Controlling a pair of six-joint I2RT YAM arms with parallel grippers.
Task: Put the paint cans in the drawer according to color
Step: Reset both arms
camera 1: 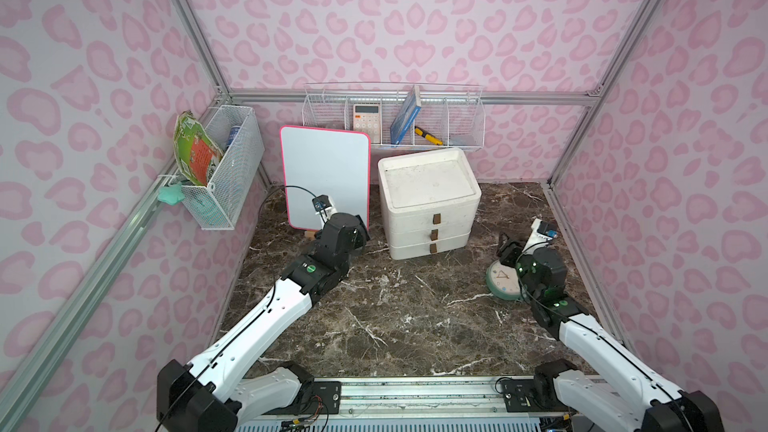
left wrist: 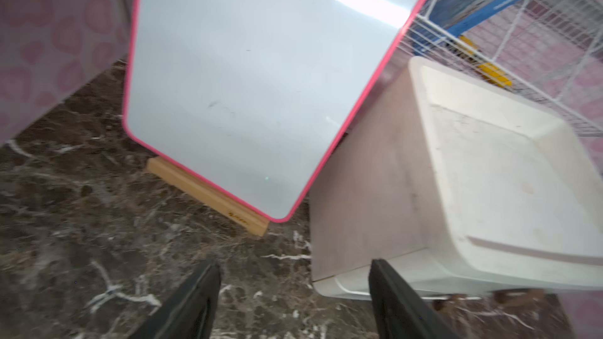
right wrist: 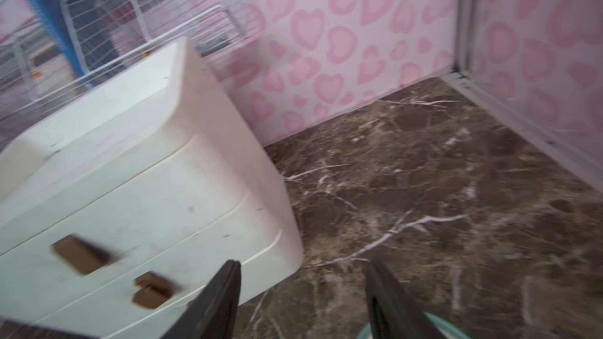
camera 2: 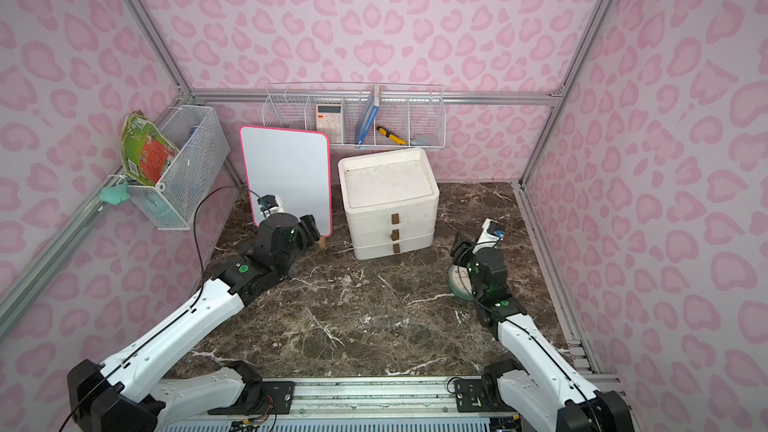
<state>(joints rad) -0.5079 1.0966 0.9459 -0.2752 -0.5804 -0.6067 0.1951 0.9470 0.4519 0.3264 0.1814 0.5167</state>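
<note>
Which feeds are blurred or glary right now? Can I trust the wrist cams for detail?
Right wrist view: motion blur smears the drawer unit and its brown handles, so it is poor for detail. Left wrist view: a bright glare streak sits on the whiteboard, and the drawer unit's edges look soft. Both top views: sharp and evenly lit.

Clock (camera 1: 500, 282) half behind right arm (camera 1: 542, 274); drawer unit (right wrist: 146, 174) blurry in right wrist view.

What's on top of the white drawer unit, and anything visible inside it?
Nothing stands on the drawer unit: its recessed top shows only smudges. All three drawers are shut, so their contents are hidden.
</note>
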